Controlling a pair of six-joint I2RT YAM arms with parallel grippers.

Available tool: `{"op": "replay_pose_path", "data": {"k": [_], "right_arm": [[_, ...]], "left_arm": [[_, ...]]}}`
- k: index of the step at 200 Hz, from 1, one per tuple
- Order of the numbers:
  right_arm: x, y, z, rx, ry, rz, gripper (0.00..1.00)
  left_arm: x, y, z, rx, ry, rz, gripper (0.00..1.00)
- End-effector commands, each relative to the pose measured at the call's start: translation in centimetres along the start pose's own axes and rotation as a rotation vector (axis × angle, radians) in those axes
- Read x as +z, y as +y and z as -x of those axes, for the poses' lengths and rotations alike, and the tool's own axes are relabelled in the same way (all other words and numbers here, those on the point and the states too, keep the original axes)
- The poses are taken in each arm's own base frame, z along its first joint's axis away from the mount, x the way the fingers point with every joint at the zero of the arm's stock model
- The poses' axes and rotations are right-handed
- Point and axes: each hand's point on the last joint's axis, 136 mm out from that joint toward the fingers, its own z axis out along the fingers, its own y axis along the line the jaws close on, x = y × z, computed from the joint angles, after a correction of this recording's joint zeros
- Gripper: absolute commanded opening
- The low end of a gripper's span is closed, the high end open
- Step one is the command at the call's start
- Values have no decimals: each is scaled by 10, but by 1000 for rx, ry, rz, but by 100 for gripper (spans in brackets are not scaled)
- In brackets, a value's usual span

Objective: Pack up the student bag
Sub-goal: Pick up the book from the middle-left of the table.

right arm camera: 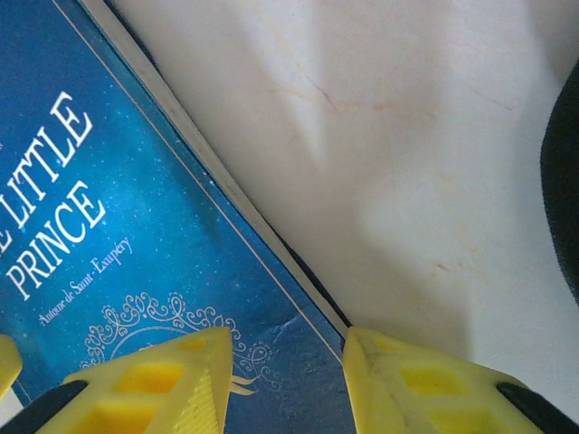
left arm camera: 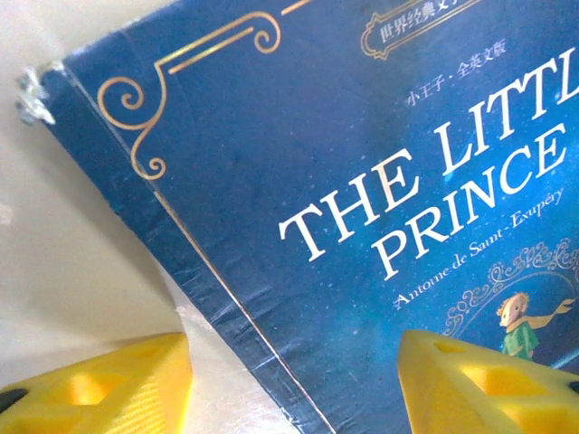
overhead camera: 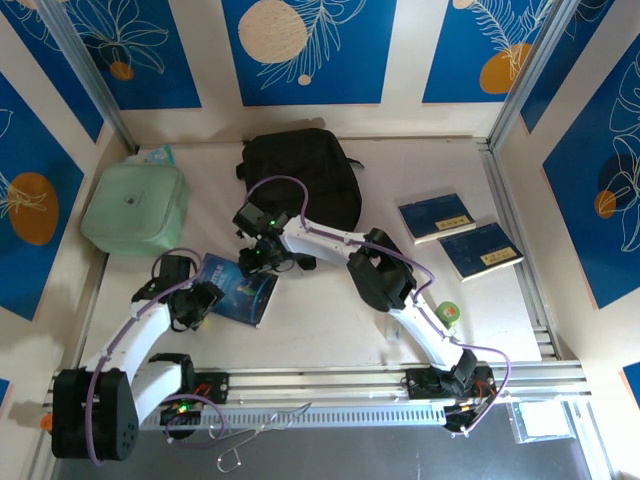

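straddling the blue book (overhead camera: 238, 290) with left gripper (left arm camera: 294, 384) and right gripper (right arm camera: 289, 380) both spread, empty; next pinch, lift toward student bag (overhead camera: 305, 170).

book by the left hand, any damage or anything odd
Yes. The book has a frayed corner, upper left in the left wrist view, with white showing through the blue cover, and its spine edge looks creased.

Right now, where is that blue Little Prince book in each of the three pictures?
Top external: the book lies lower left of centre, below the black bag.
Left wrist: it covers the upper right.
Right wrist: it covers the left side.
Shared landmark: the pale table along the book's edge.
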Motion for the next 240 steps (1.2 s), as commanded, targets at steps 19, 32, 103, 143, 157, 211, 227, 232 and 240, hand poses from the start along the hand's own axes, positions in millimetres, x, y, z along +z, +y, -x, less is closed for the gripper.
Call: {"op": "replay_pose_path", "data": {"k": [19,32,103,143,157,211,227,232,240], "right_arm": [[20,-20,-37,63,125,-28,40],[22,-21,-41,68,135,-27,40],[28,-26,-45,86,153,-31,40],[29,-25,-46,81,155,-25,40],[29,-24,-46,80,154,-24,39],[6,-15,-27,74,90,-6,39],[-20,-5,-10,73,22,26,40],[-30,-2,-4,72,-3,38,40],[-47,3,3,70,-42,56,42]], "left_arm": [[-8,-50,10,69,-25,-239,55],[-12,-56,11,80,-31,-267,54],[-41,-91,15,141,-77,-442,51],[-38,-94,15,137,-67,-468,46],[-33,-91,14,130,-59,-449,43],[-33,-75,24,127,-97,-317,21],[-45,-74,32,149,-138,-271,8],[-50,-75,35,161,-155,-261,5],[-58,-77,40,179,-177,-251,0]]}}
